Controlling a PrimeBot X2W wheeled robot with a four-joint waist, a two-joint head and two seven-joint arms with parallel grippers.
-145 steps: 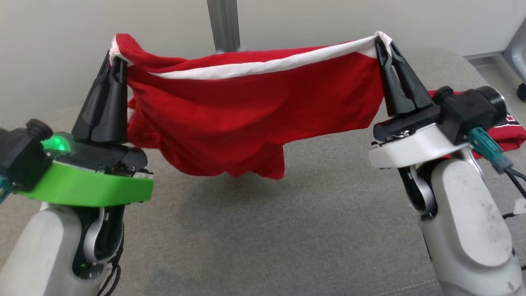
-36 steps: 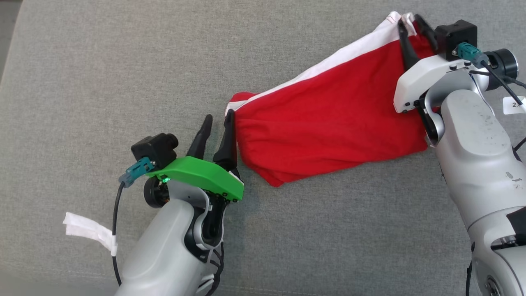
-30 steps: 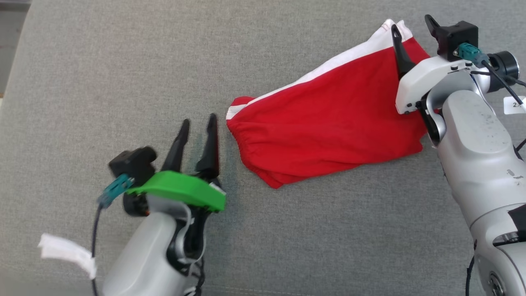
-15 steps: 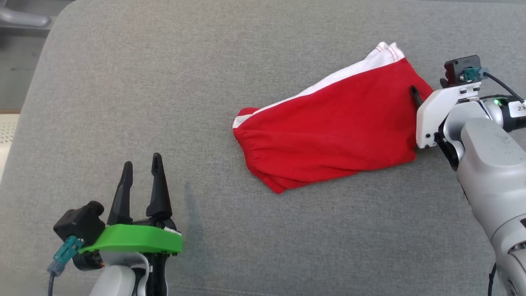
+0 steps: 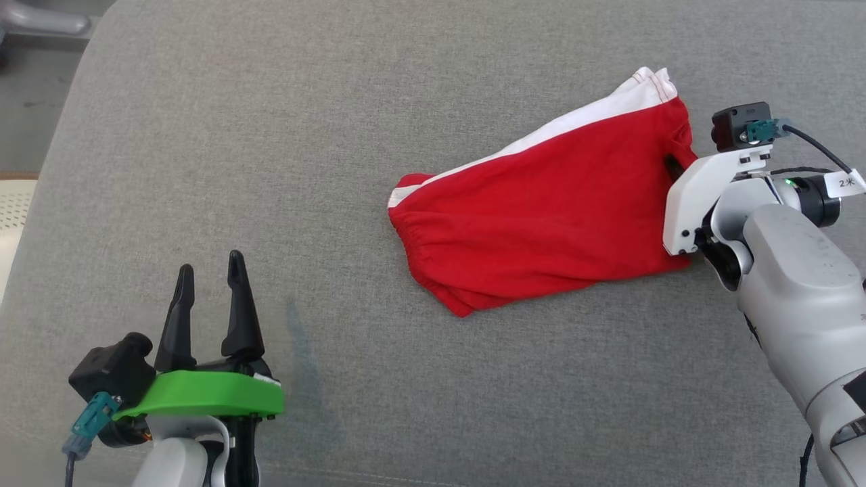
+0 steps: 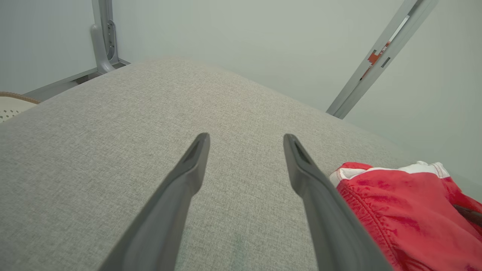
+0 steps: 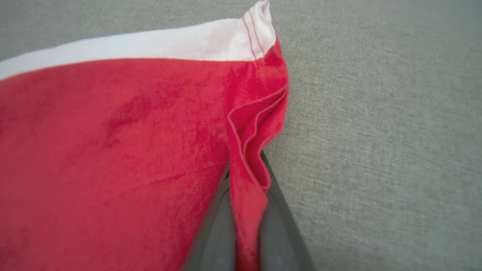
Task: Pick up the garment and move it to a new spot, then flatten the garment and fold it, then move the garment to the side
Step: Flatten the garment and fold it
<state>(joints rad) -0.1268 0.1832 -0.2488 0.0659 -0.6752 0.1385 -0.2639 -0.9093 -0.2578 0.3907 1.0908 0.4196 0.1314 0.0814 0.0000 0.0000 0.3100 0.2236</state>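
Right pincer [image 7: 245,162] clamped on side hem of red shorts [image 5: 541,216] | left pincer [image 5: 210,265] apart, idle | step: flattening | next – pull hem taut, left takes far corner

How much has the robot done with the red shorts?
Done: the garment lies spread on the grey cushion. In hand: the right gripper is pinching its edge, while the left gripper stands open, apart. Left, it seems: smoothing, folding and moving it aside.

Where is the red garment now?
In the head view the red garment lies on the grey cushion, right of centre, its right edge pinched in the shut right claw; the open left claw stands apart at lower left.
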